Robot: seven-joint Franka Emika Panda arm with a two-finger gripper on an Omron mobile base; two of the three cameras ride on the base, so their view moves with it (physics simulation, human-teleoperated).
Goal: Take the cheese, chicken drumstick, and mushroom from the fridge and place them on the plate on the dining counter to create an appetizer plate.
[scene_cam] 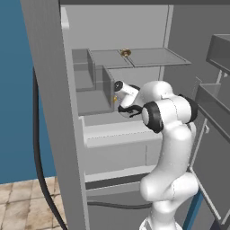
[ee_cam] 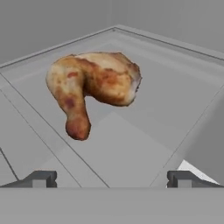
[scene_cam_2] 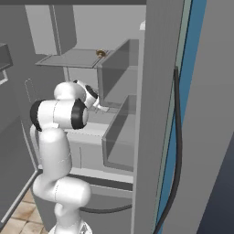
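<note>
Orange-brown and glossy, the chicken drumstick (ee_cam: pixel 89 87) lies on a pale grey shelf inside the fridge (scene_cam: pixel 49 112), straight ahead of your gripper (ee_cam: pixel 112 178) and centred a little toward the left fingertip in the hand view. The fingers (ee_cam: pixel 41 178) are spread wide, holding nothing, well short of the meat. Its long axis runs from the thin bone end, nearest you, up to the thick end farther back and right. You would likely push forward to straddle it.

Chicken drumstick (ee_cam: pixel 92 87) (shelf-bound) beyond parted fingers (ee_cam: pixel 40 178)
</note>
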